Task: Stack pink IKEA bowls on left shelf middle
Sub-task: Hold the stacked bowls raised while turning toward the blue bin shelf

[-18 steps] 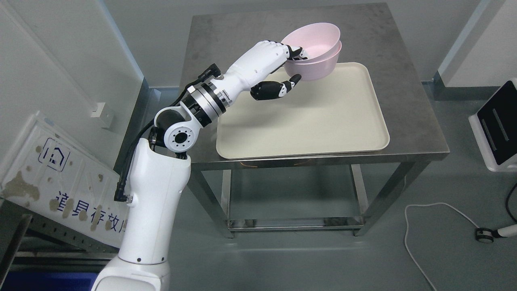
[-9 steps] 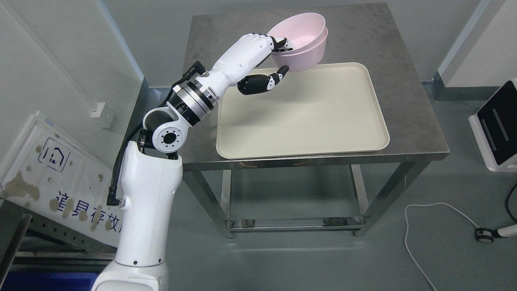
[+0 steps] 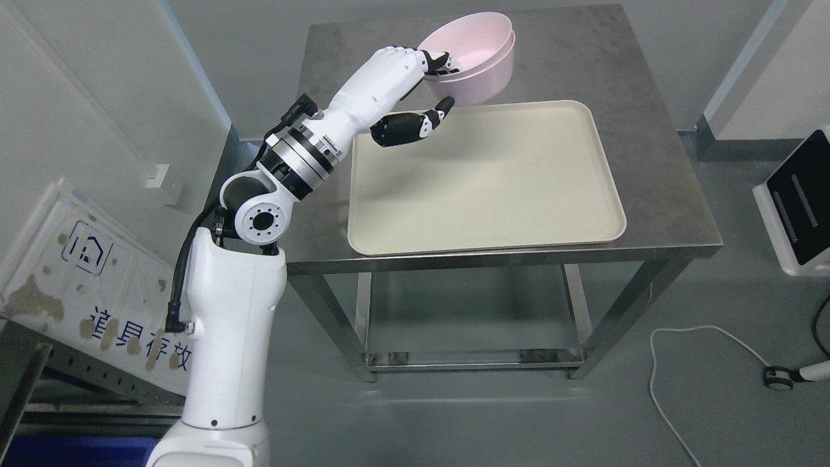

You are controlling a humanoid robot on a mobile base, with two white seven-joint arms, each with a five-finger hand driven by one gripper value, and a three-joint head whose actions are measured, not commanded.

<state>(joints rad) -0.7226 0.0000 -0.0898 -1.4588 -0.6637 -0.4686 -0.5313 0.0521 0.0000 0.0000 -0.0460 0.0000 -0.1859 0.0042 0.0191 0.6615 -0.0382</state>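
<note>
Two pink bowls [image 3: 476,61], nested one inside the other, hang in the air above the far part of the steel table [image 3: 655,143]. My left hand [image 3: 442,83] is shut on their near-left rim, with fingers inside the bowl and the thumb under the outer wall. The stack is tilted a little toward the hand. It hovers just past the middle of the cream tray's far edge. The left arm reaches in from the lower left. No right arm shows.
A white signboard with Chinese print [image 3: 84,292] leans at the lower left beside a metal rack edge. A white device with a dark screen [image 3: 797,201] stands on the floor at right. A white cable [image 3: 707,344] lies on the floor.
My left hand has carried the stacked bowls up and to the left, off the tray's far edge. The arm's elbow has swung left with it.
</note>
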